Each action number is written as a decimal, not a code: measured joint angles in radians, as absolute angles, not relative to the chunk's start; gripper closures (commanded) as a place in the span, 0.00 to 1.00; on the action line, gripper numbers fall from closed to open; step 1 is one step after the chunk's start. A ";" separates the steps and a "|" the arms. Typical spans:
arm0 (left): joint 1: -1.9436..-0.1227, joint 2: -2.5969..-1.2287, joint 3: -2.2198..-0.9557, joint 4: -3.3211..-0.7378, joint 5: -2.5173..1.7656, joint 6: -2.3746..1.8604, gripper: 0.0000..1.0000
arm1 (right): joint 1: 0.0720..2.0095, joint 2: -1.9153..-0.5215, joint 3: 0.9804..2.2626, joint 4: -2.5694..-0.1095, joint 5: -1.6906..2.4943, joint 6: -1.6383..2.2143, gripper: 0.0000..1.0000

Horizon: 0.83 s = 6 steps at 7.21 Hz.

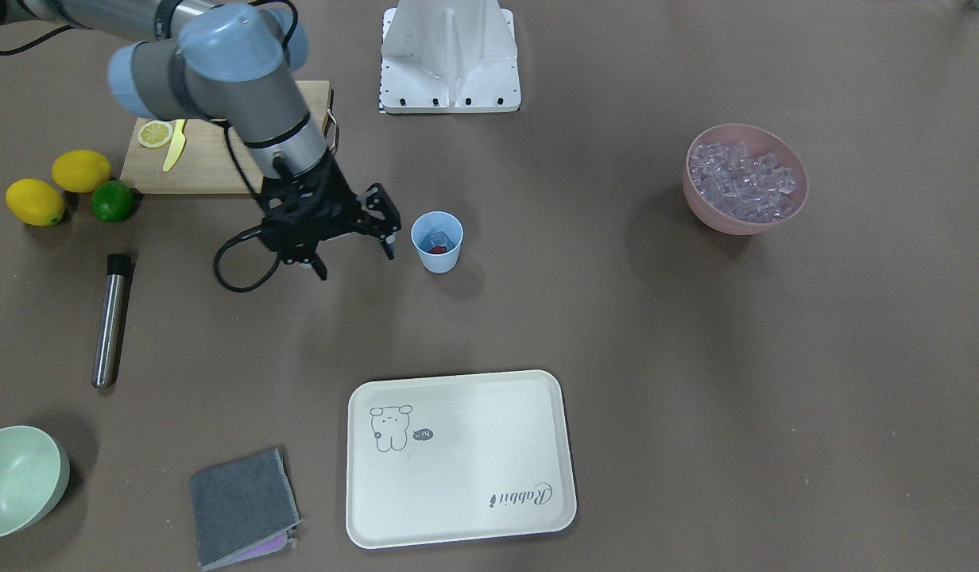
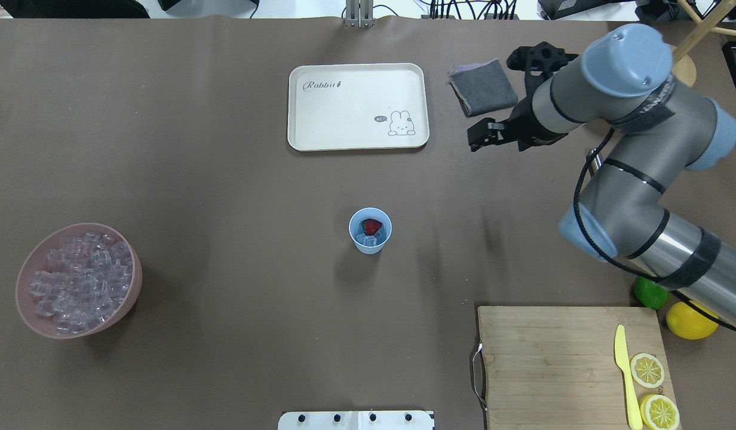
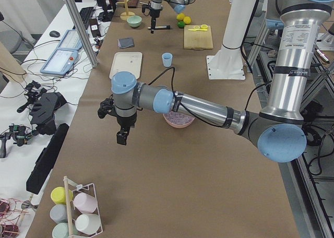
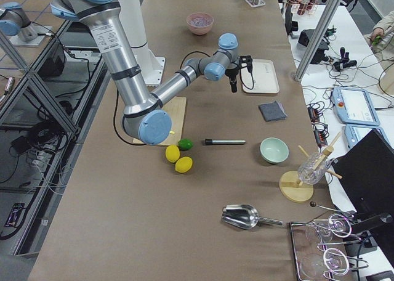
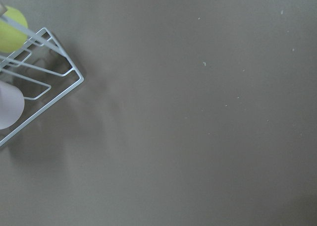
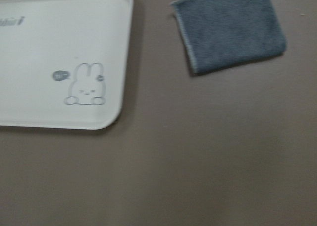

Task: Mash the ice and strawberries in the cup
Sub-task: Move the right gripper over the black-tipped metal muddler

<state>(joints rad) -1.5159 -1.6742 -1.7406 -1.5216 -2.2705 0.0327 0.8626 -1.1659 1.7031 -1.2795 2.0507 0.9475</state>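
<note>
The light-blue cup [image 1: 437,242] stands upright mid-table and also shows in the overhead view [image 2: 370,230]. Inside it lie the red strawberry [image 2: 372,226] and a few ice cubes [image 2: 364,240]. More ice [image 1: 744,181] fills the pink bowl [image 2: 26,315] far to the side. My right gripper [image 1: 354,260] is open and empty, hovering above the table beside the cup, apart from it. My left gripper [image 3: 121,138] hangs over bare table near the pink bowl; I cannot tell whether it is open or shut.
A steel muddler [image 1: 110,322] lies near two lemons [image 1: 56,187] and a lime [image 1: 112,201]. There are also a cutting board [image 1: 211,163] with a knife, a cream tray [image 1: 458,536], a grey cloth [image 1: 243,496], a pale green bowl [image 1: 21,481] and a wire rack [image 5: 34,72].
</note>
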 measured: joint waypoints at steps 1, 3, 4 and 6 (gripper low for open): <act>-1.524 -1.659 -1.746 -1.523 -2.273 0.048 0.02 | 0.901 -1.196 1.646 -1.279 2.077 0.894 0.00; -1.529 -1.650 -1.751 -1.536 -2.271 0.057 0.02 | 0.938 -1.240 1.572 -1.267 2.092 0.855 0.00; -1.529 -1.650 -1.754 -1.544 -2.269 0.058 0.02 | 0.957 -1.254 1.560 -1.265 2.094 0.846 0.00; -1.529 -1.651 -1.764 -1.549 -2.267 0.058 0.02 | 0.987 -1.263 1.531 -1.263 2.096 0.823 0.00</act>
